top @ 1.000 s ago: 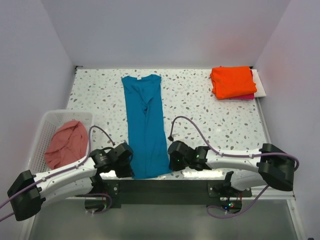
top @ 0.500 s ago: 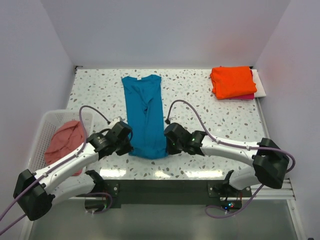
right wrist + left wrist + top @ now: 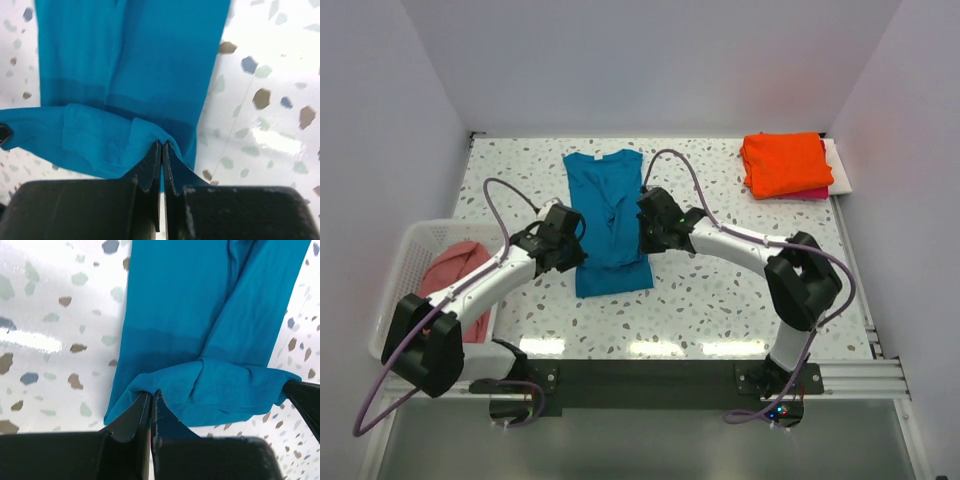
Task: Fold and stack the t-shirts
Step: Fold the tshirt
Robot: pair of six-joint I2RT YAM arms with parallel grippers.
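Two hem corners of the teal shirt [image 3: 610, 195] are pinched, one in the left gripper [image 3: 151, 399], one in the right gripper [image 3: 161, 149], jaws tight on cloth. Shirt lies lengthwise, left of counter [image 3: 740, 290] centre; collar straight ahead toward the far edge.

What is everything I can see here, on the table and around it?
teal t-shirt: one, teal-blue, lengthwise mid-table, near hem doubled over
orange t-shirt: one, bright orange, folded, far right corner
magenta t-shirt: one, magenta, under the orange one, only an edge showing
pink t-shirt: one, salmon-pink, bunched in the basket
basket: one, white lattice, at the table's left edge
white sheet: one, white, under the folded stack
table: one, white with speckles
cables: two, purple, looping over the arms
left gripper: one, black, shut on the teal hem
right gripper: one, black, shut on the teal hem
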